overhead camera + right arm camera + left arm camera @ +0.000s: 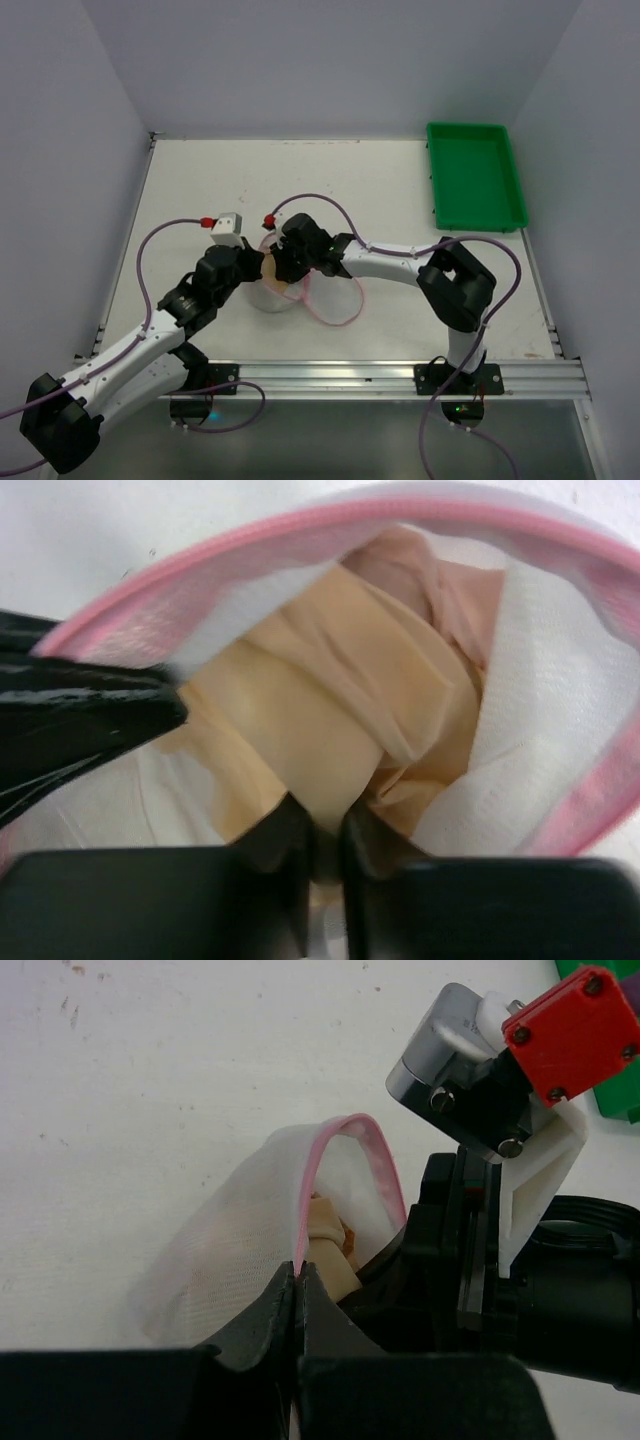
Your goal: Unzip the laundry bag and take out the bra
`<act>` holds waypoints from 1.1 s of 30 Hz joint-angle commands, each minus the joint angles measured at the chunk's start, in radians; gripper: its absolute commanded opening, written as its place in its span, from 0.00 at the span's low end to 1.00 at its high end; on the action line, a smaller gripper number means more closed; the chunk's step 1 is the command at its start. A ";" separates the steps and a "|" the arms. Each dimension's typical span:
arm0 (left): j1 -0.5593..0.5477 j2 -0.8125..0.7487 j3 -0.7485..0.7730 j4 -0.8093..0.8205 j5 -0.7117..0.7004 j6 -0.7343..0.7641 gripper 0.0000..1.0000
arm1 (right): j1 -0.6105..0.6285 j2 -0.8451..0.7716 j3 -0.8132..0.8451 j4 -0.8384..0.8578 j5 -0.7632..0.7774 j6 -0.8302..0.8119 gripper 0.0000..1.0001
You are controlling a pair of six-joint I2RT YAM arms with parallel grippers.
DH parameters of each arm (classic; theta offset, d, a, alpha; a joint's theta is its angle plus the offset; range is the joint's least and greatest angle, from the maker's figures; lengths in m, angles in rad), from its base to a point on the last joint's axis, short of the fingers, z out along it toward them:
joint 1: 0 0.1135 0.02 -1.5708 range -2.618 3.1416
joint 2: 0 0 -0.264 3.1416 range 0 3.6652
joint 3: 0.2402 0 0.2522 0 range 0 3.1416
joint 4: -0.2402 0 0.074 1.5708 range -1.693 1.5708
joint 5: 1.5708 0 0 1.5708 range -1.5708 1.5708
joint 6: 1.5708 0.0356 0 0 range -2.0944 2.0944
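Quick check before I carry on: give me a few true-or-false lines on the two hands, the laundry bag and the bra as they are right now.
1. The left hand is shut on the pink zip edge of the laundry bag. True.
2. The laundry bag is zipped closed. False: its mouth gapes open and the garment shows inside.
3. The right hand reaches into the bag's mouth and pinches the tan fabric of the bra. True.
4. The bra lies in the green tray. False: it is inside the bag, and the tray sits apart at the table's far right corner.
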 commanded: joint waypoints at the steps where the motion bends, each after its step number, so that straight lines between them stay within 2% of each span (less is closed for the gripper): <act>1: 0.003 -0.009 -0.008 0.064 0.013 0.008 0.00 | 0.006 -0.018 0.011 0.003 0.038 -0.016 0.03; 2: 0.003 -0.015 -0.009 0.064 0.011 0.003 0.00 | 0.006 -0.042 0.006 0.002 0.038 -0.018 0.00; 5: 0.003 -0.020 -0.009 0.037 -0.030 -0.018 0.00 | 0.006 -0.113 -0.021 -0.004 0.049 -0.025 0.00; 11: 0.004 0.005 0.018 -0.080 -0.157 -0.080 0.00 | -0.009 -0.393 -0.094 -0.032 0.078 -0.067 0.00; 14: 0.004 0.031 0.021 -0.085 -0.156 -0.078 0.00 | -0.065 -0.511 -0.095 -0.046 0.022 -0.032 0.00; 15: 0.003 0.038 0.021 -0.083 -0.147 -0.080 0.00 | -0.084 -0.535 -0.094 -0.041 -0.041 -0.021 0.00; 19: 0.004 0.058 0.015 -0.056 -0.105 -0.075 0.00 | -0.153 -0.634 -0.092 0.003 -0.088 0.025 0.00; 21: 0.004 0.058 0.010 -0.029 -0.084 -0.073 0.00 | -0.181 -0.651 -0.084 0.019 -0.088 0.031 0.00; 25: 0.004 0.066 0.001 -0.003 -0.056 -0.081 0.00 | -0.251 -0.664 -0.042 0.013 0.087 0.007 0.00; 27: 0.004 0.075 -0.002 0.003 -0.047 -0.087 0.00 | -0.354 -0.656 0.020 -0.012 0.136 0.017 0.00; 29: 0.004 0.084 -0.005 0.004 -0.045 -0.089 0.00 | -0.473 -0.657 0.082 -0.012 0.094 0.048 0.00; 31: 0.004 0.091 -0.007 0.015 -0.044 -0.087 0.00 | -0.539 -0.647 0.141 -0.033 0.023 0.066 0.00; 33: 0.003 0.101 -0.004 0.024 -0.036 -0.087 0.00 | -0.584 -0.622 0.230 -0.055 0.055 0.045 0.00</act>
